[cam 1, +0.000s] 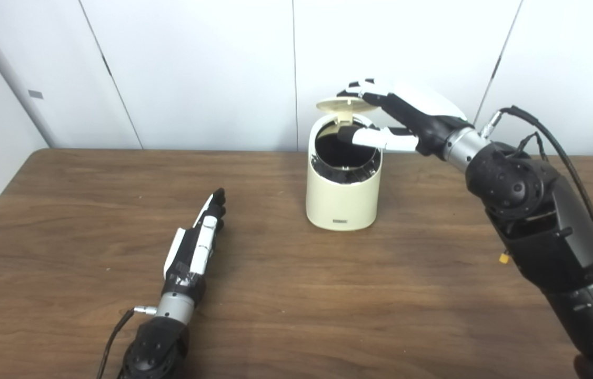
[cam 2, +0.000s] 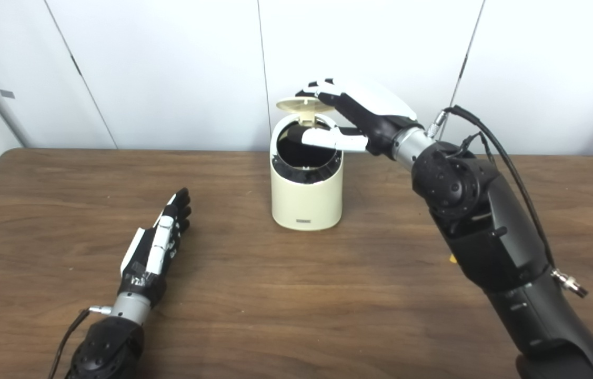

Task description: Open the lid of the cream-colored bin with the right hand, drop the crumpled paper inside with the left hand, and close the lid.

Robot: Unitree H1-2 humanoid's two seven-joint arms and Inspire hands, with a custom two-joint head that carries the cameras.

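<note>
The cream-colored bin (cam 1: 342,200) stands at the middle of the brown table (cam 1: 285,295). Its round lid (cam 1: 341,104) is raised on the rear hinge, and the dark inside shows. My right hand (cam 1: 412,118) reaches in from the right. Its fingers lie on the lid's top and its thumb (cam 1: 375,138) stretches across the bin's mouth below, apart from the lid. My left hand (cam 1: 199,239) is held above the table to the bin's front left, open and holding nothing. No crumpled paper is in view.
White wall panels (cam 1: 196,68) stand close behind the table's far edge. A black cable (cam 1: 564,152) loops off the right forearm. A small yellow thing (cam 1: 504,258) shows on the table beside the right arm.
</note>
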